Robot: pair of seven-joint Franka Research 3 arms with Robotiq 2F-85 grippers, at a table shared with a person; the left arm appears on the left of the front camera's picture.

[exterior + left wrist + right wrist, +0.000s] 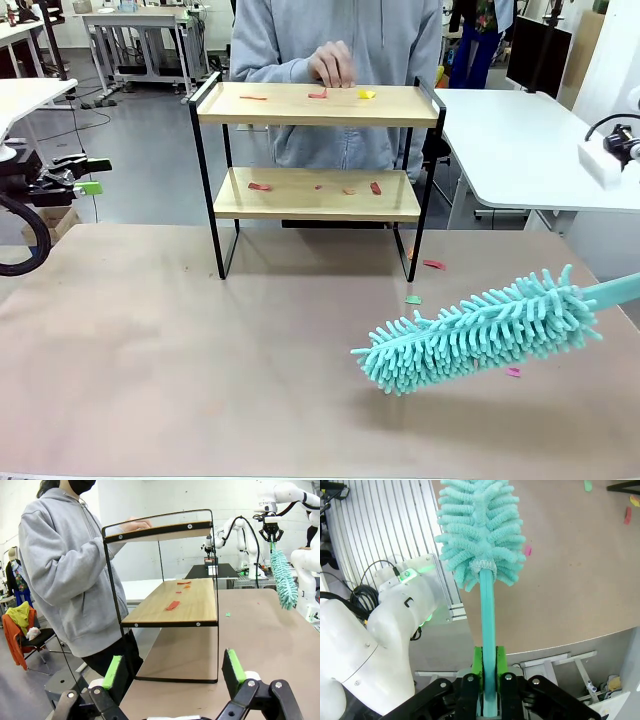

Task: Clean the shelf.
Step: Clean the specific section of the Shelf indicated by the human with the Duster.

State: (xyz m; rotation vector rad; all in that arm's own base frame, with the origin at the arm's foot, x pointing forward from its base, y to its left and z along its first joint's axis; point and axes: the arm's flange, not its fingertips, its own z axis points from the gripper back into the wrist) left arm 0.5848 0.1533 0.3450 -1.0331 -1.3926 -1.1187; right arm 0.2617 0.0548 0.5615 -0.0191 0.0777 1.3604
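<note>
- The shelf (290,105) is standing at the far middle of the worktop (200,350), its two wooden boards sitting level in the thin black frame.
- A person in a grey hooded top is standing just behind the shelf, one hand (332,65) resting at the back edge of its top board.
- Small scraps are lying on both boards. Red pieces (253,97) and a yellow one (367,94) are sitting on top, and red and orange bits (259,186) on the lower board.
- More scraps are lying on the worktop in front of the shelf's right end: a red one (433,265) near its right foot, a green one (413,299) a little nearer the robot, and a pink one (513,372) farther out.
- The right gripper (488,655) is gripping the teal handle of a fluffy duster (480,330), its fingers (478,662) closed tight on it. The duster's head is hanging low over the worktop, in front of and to the right of the shelf, apart from it. It is not touching the surface.
- The left gripper (85,175) is hovering well off the shelf's left end, its fingers (112,672) spread wide, holding nothing and pointing toward that end.
</note>
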